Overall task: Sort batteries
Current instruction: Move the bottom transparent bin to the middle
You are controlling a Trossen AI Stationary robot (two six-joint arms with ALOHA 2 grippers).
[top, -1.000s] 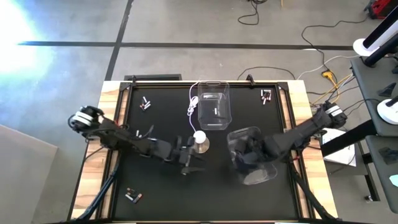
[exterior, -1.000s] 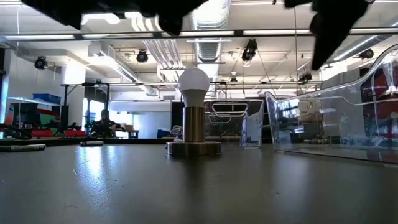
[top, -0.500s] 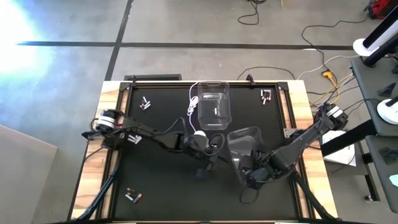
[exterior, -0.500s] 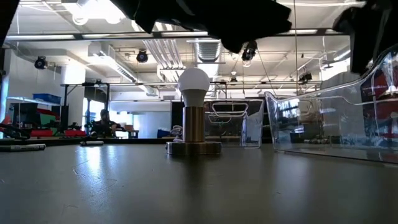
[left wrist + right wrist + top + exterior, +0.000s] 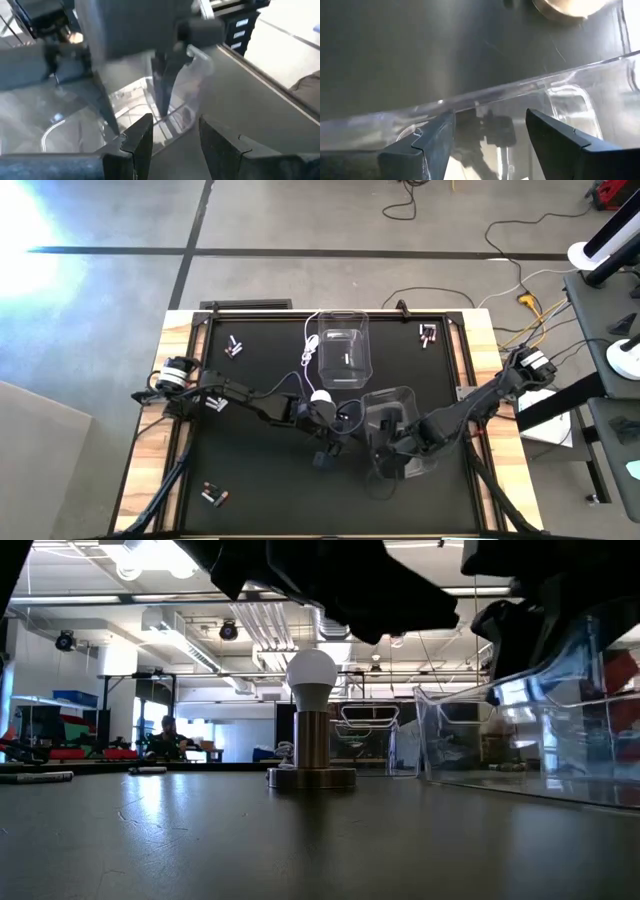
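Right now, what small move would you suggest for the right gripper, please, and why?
Probably close the right gripper on the wall of the nearer clear plastic bin. Its open fingers sit right at that rim, with nothing clamped between them yet. The left gripper hovers open beside the bin.

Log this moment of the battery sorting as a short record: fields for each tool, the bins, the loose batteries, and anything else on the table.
left tool: open, empty, mid-table at the near bin's left edge
right tool: open, reaching into the near bin; its wall runs between the fingers
near bin: clear plastic
far bin: clear plastic, upright, at the table's far middle
batteries: loose clusters at far left, far right, near left
lamp: white bulb on a metal base, standing mid-table
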